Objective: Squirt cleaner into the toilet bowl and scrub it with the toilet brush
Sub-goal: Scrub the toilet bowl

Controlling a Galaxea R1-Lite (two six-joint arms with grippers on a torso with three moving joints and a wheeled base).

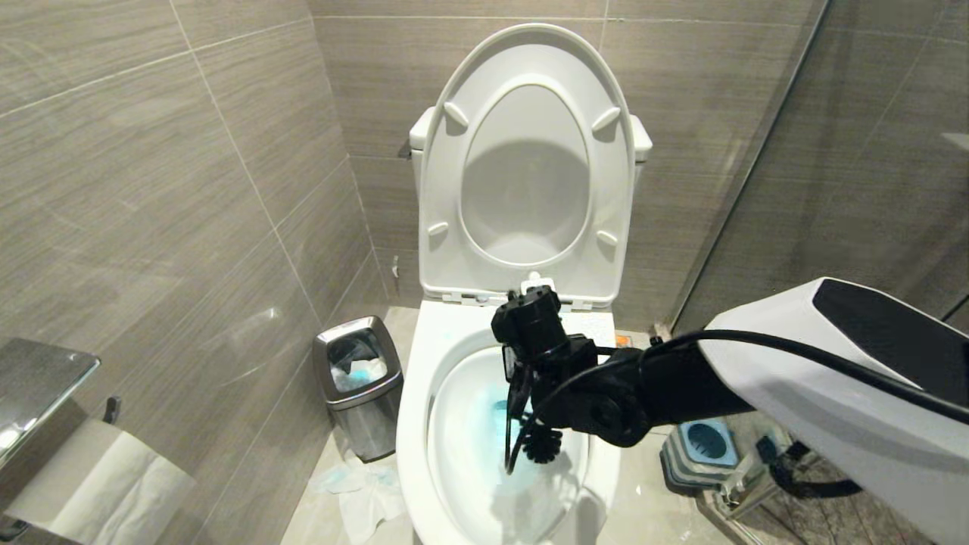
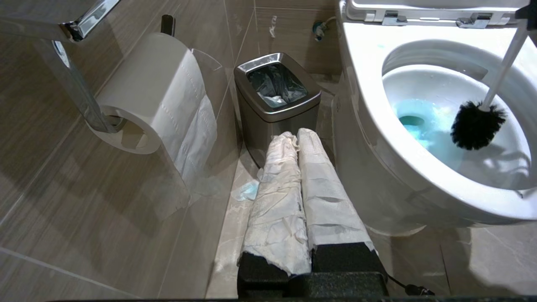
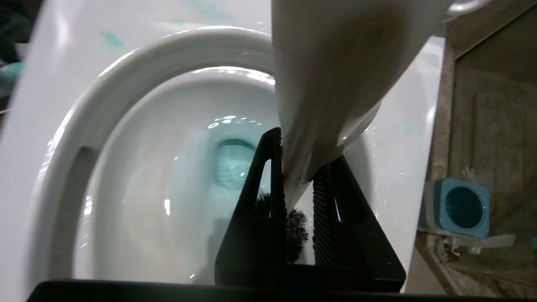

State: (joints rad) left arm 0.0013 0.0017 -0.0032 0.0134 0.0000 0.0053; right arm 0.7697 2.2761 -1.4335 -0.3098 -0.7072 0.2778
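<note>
The white toilet bowl [image 1: 412, 446] stands with seat and lid raised. Turquoise cleaner [image 1: 484, 416] tints the water at its bottom. My right gripper [image 1: 524, 393] points down over the bowl, shut on the toilet brush's white handle [image 3: 300, 167]. The black bristle head [image 1: 542, 445] hangs inside the bowl beside the blue water, also seen as a dark ball [image 2: 476, 126] on a slanted white handle [image 2: 505, 63]. Whether the bristles touch the porcelain I cannot tell. My left gripper [image 2: 293, 136], fingers wrapped in white paper, stays shut and empty, low on the bowl's left side.
A small steel waste bin [image 1: 359, 386] stands left of the toilet, crumpled tissue [image 1: 363, 492] on the floor before it. A toilet-paper roll [image 2: 147, 92] hangs on the left wall. The blue brush holder [image 1: 704, 446] sits right of the bowl by a glass partition [image 1: 870, 151].
</note>
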